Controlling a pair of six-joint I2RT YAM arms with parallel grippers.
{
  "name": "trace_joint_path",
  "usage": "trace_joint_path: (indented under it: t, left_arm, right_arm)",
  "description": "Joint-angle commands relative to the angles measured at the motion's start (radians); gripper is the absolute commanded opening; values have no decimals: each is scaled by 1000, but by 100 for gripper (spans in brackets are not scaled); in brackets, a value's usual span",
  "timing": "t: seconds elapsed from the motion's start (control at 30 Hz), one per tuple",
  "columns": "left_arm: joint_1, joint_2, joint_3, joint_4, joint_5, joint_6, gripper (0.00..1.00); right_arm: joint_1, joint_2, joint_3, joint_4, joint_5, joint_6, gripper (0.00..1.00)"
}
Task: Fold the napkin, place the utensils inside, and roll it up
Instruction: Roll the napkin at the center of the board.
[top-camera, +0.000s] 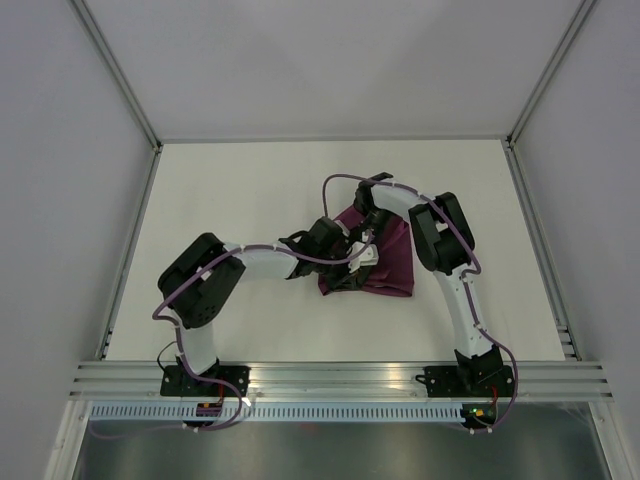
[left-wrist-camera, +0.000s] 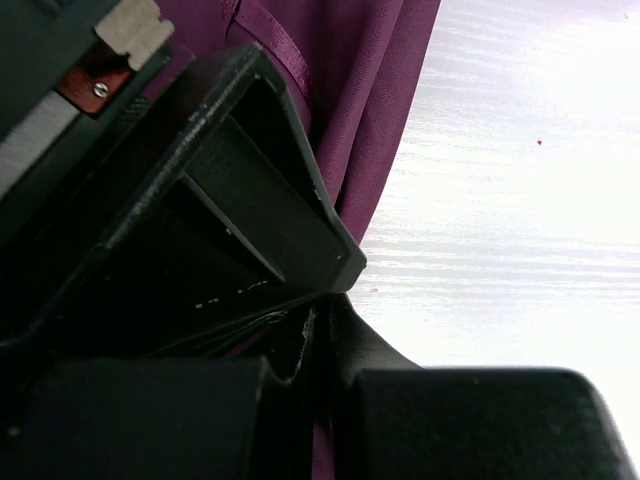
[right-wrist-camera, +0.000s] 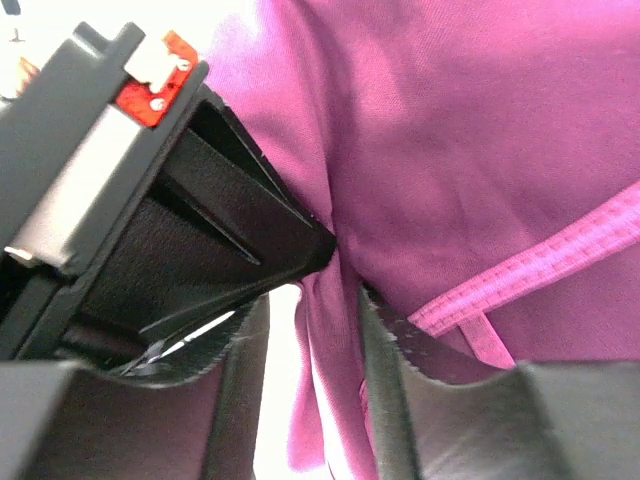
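Note:
The plum-purple napkin (top-camera: 386, 268) lies bunched and partly folded right of the table's centre. My left gripper (top-camera: 352, 252) is at its left edge and is shut on a thin fold of cloth; in the left wrist view the gripper (left-wrist-camera: 335, 297) pinches the napkin (left-wrist-camera: 350, 80), with a sliver of purple between the fingers. My right gripper (top-camera: 366, 228) is over the napkin's lower left part. In the right wrist view it (right-wrist-camera: 342, 272) is partly open around a hanging fold of the napkin (right-wrist-camera: 480, 150), whose hemmed edge (right-wrist-camera: 540, 262) runs beside it. No utensils show in any view.
The white table (top-camera: 240, 190) is bounded by metal rails on the left (top-camera: 130, 250) and right (top-camera: 535, 240) and by the aluminium base rail (top-camera: 340, 378) in front. Both arms cross close together over the napkin.

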Motion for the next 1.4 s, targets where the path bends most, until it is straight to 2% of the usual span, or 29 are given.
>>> trace_joint_path:
  t: [0.0,0.27,0.47,0.67,0.87,0.97,1.07,1.17,1.37]
  left_arm:
    - [2,51,7,-63,70,-42,2]
    - [45,76,27,-75,180,-94,2]
    - [69,123,59,-105,260,-140,2]
    - [114,176,110,-149,364,-197,2]
    - [146,255,186,-229,426,-234,2]
    - [157,283,220,-264,446,-251,2]
    - [167,311,249,-287,466,-275,2]
    - [170,331,284,-328,473,-283,2]
    - [189,375,341,-413,492,-290,2]
  right_arm:
    - [-6,-61,34,165,-13,-3,48]
    - [-55,-125,34,225,-48,87,53]
    - [-143,-219,4,306,-120,158,53]
    - [-238,-444,-186,513,-136,195,52]
    - [-259,-746,-539,740,-73,115,52]
    - [-221,-895,-785,890,37,81,52]
    - [-119,-1086,-976,1105,155,87,50]
    - [-52,-1205,-1096,1182,214,87,49]
    - [96,-1270,-1209,1269,312,52,46]
